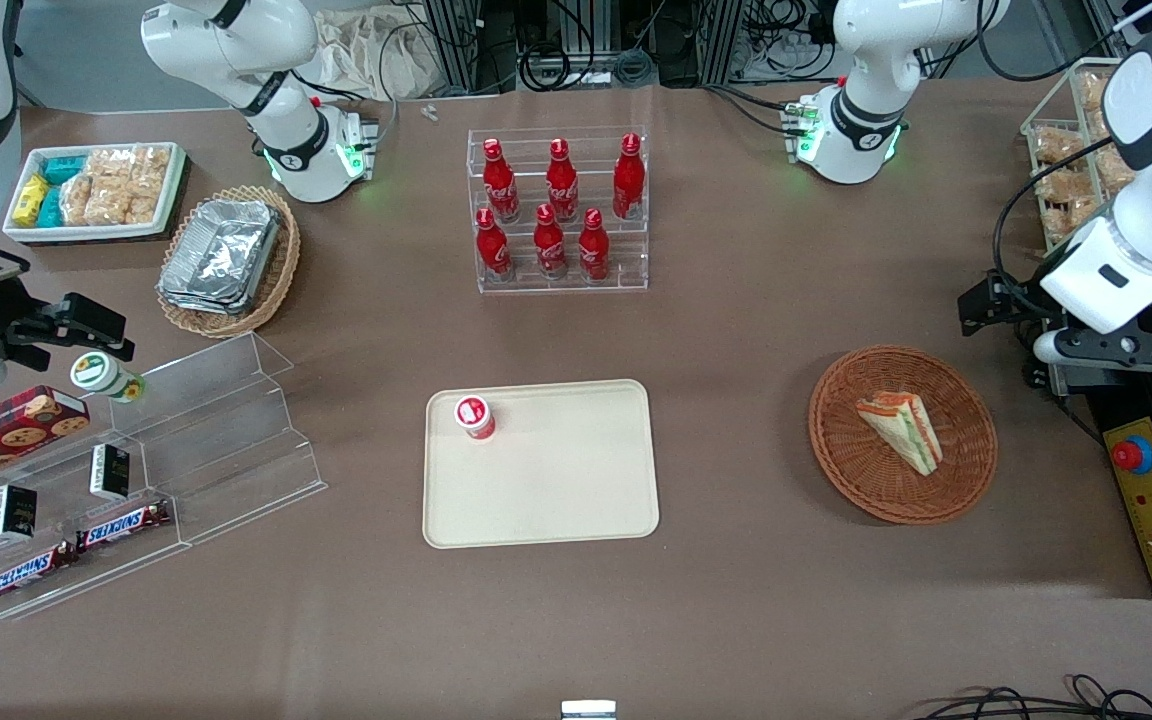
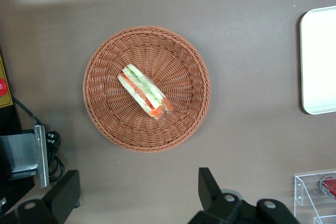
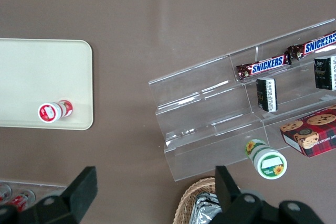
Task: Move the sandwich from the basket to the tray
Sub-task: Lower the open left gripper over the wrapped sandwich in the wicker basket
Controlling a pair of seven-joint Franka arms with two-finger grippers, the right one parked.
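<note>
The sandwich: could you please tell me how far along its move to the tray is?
Nothing is done yet: the sandwich lies in the basket. In hand: the gripper hangs open above the table beside the basket, holding nothing. Left: grasp, lift, carry and place it on the tray, where only a small red-lidded cup stands.

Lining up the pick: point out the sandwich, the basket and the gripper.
sandwich (image 2: 145, 92): left wrist view, middle of the wedge.
basket (image 2: 184, 121): left wrist view, bare woven wall.
gripper (image 2: 137, 192): left wrist view, midway between open fingertips, above the table beside the basket.
</note>
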